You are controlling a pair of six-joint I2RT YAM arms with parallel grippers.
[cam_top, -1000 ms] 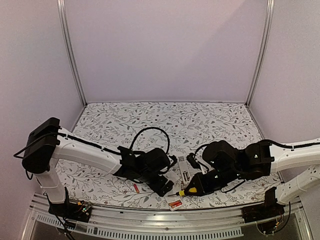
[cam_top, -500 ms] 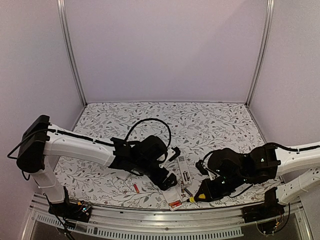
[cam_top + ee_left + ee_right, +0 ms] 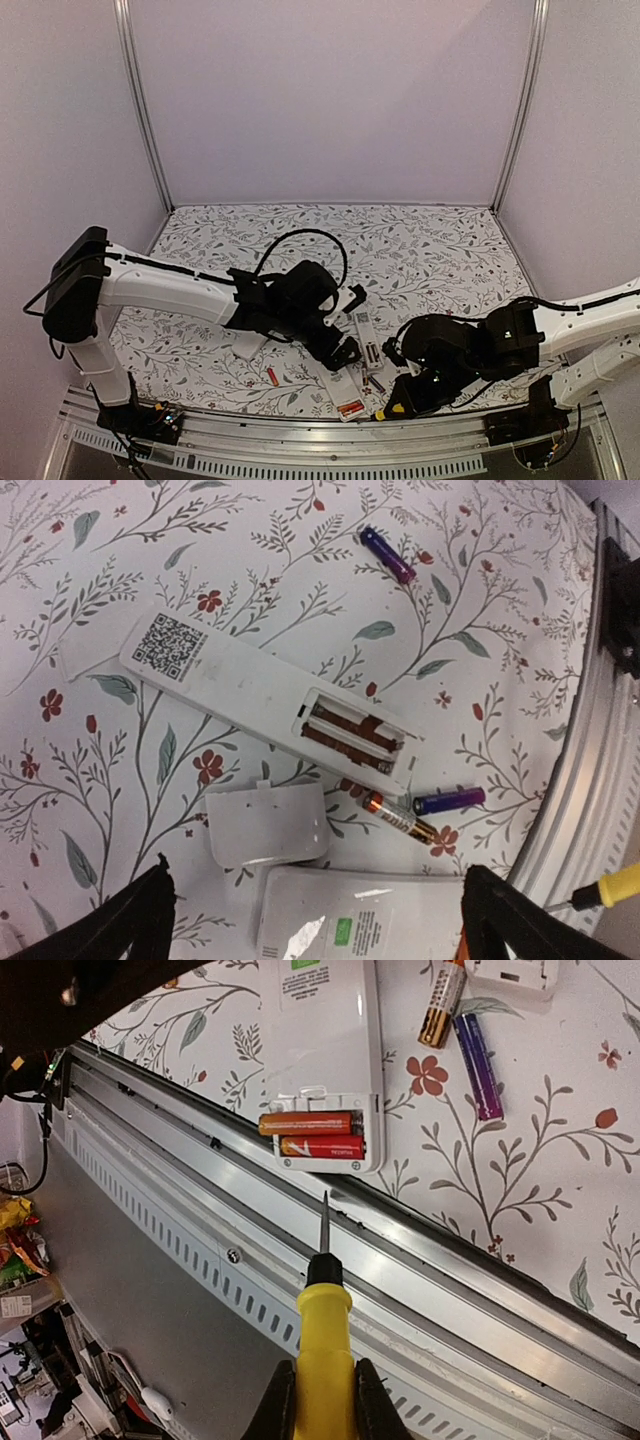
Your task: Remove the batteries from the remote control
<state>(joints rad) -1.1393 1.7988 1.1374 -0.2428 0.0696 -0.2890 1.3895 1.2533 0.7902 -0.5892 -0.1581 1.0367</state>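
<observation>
A white remote control (image 3: 240, 685) lies face down, its open battery bay (image 3: 352, 735) showing bare brown contacts. A second remote control (image 3: 325, 1020) at the table's near edge holds two orange-red batteries (image 3: 315, 1135) in its open bay. Loose batteries lie close by: a copper-black one (image 3: 405, 823), a purple one (image 3: 449, 800), another purple one (image 3: 388, 556) and a red one (image 3: 272, 376). My left gripper (image 3: 318, 925) hangs open above both remotes, empty. My right gripper (image 3: 322, 1400) is shut on a yellow-handled screwdriver (image 3: 322, 1340), whose tip points at the loaded bay from over the rail.
A detached white battery cover (image 3: 265, 823) lies between the two remotes. Another white piece (image 3: 248, 345) lies on the near side of the left arm. The aluminium rail (image 3: 450, 1290) runs along the table's near edge, right under the screwdriver. The floral cloth (image 3: 420, 250) covers the table.
My left gripper has swung right and forward, ending over the remotes. My right arm has drawn back toward the near edge, carrying the screwdriver away from the remotes to above the rail.
</observation>
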